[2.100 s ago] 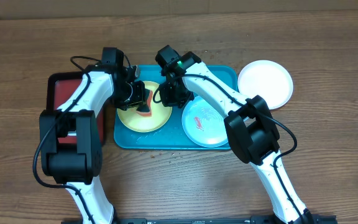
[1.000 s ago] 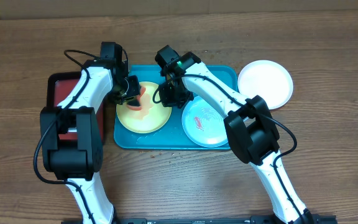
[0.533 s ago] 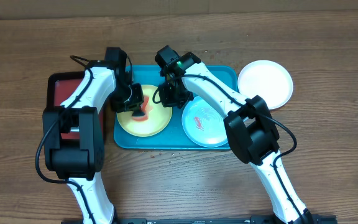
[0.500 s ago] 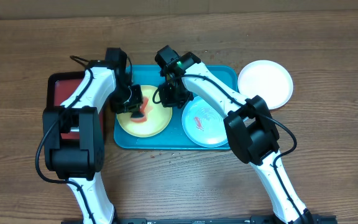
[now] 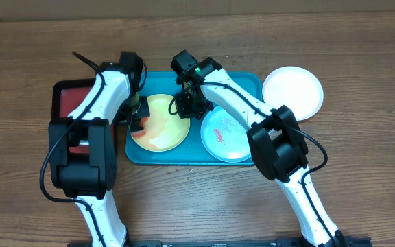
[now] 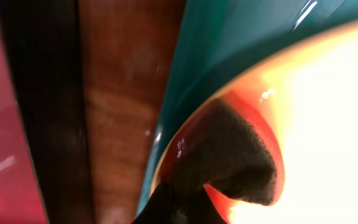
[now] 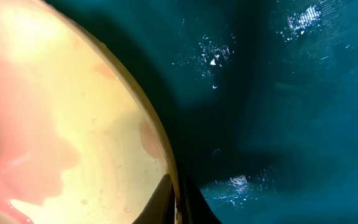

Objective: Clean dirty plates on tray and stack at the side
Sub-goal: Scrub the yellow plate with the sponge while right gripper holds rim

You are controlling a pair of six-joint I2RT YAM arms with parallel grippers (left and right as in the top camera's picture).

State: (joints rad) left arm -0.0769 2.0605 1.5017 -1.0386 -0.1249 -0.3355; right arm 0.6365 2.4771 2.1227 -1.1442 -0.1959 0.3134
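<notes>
At the far left, a red tray point(image 5: 66, 101) with a black rim is seen on the wooden table point(image 5: 197, 199). Just right of it, the left gripper point(image 5: 136, 122) is clenched on a dark-faced sponge point(image 6: 232, 155), which is pressed against the left rim of the yellow-green plate point(image 5: 163, 127). That plate is smeared red-orange and lies in the left half of the teal tray point(image 5: 245, 81). Its right rim is pinched by the closed right gripper point(image 5: 188, 108). The pale mint plate point(image 5: 228, 144), marked with 1 red smear, lies in the tray's right half. The white plate point(image 5: 292, 92) rests on the table just right of the tray.
</notes>
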